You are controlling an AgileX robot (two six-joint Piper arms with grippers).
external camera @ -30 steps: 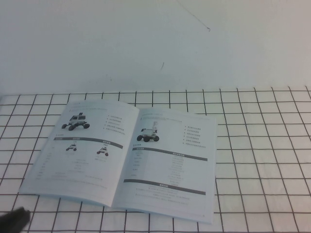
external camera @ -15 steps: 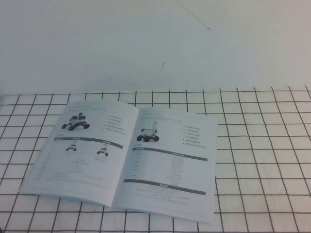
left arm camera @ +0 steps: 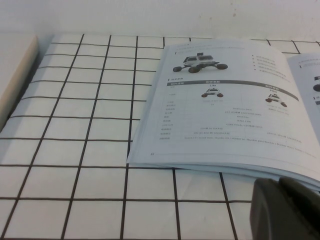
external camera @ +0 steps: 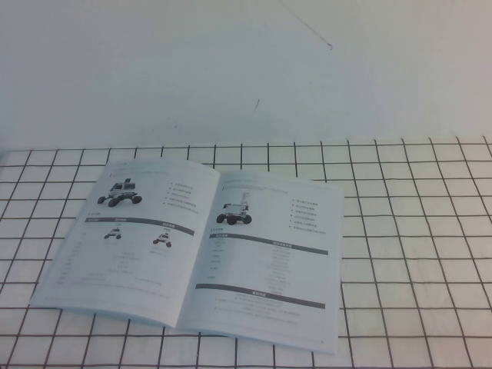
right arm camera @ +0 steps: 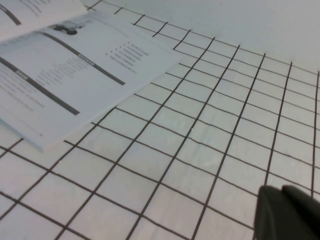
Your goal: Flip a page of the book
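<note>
book (external camera: 192, 257): laid open and flat on the grid cloth (external camera: 415, 254), toward 7 o'clock of the high view's centre; two printed pages are shown, spine running from 12 to 6 o'clock with a slight tilt.
page (external camera: 269, 265): the leaf at 3 o'clock of the spine is judged the one to be turned; its free edge lies flush on the cloth, no corner lifted.
left gripper (left arm camera: 287, 210): seen only in the left wrist view, as a dark tip just off the book's near edge, apart from the paper; whether its fingers are wide or narrow cannot be told.
right gripper (right arm camera: 287, 212): seen only in the right wrist view, over bare cloth, well apart from the book; its opening cannot be told either.
risk, grip: a thin glossy leaf lying flat could be slipped over, or several leaves pinched at once.
risk, book: the light booklet could be dragged or creased if the edge is pushed rather than lifted.
</note>
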